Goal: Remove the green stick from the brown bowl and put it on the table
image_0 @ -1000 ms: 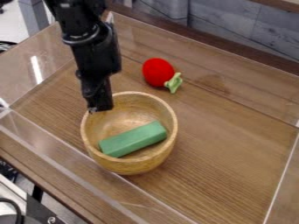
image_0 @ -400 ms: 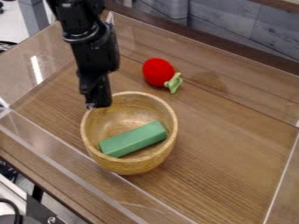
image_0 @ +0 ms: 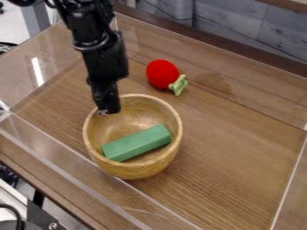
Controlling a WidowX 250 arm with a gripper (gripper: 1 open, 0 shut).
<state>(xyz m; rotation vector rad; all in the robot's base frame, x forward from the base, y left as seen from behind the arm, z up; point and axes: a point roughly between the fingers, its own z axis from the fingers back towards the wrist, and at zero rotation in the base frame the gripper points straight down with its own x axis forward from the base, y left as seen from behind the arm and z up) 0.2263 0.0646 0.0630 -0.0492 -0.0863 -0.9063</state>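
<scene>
Scene: one black robot arm (image_0: 99,45) working over a wood-grain counter (image_0: 228,135) enclosed by clear plastic walls (image_0: 30,148).
Gripper: the gripper (image_0: 107,108) points straight down, fingertips at the back-left inner rim of the brown bowl; jaws pressed together, nothing visible between them, nothing held.
Brown bowl: the brown bowl (image_0: 164,160) sits upright on the counter, toward the front-left of the enclosure.
Green stick: the green stick (image_0: 135,143), a flat rectangular block, lies inside the brown bowl, slanted from lower-left to upper-right, resting across the bottom and leaning toward the near wall.
Gripper vs. stick: the gripper tips sit above and behind the stick's left end; near it, but apart, with bare bowl surface showing between them.
Other object: a red ball-shaped toy (image_0: 163,73) with a small green piece attached lies on the counter behind the bowl, to its right, well clear of the rim.
Task status: stick not yet out of the bowl.
Background: grey tiled surface beyond the far wall, blurred.
</scene>
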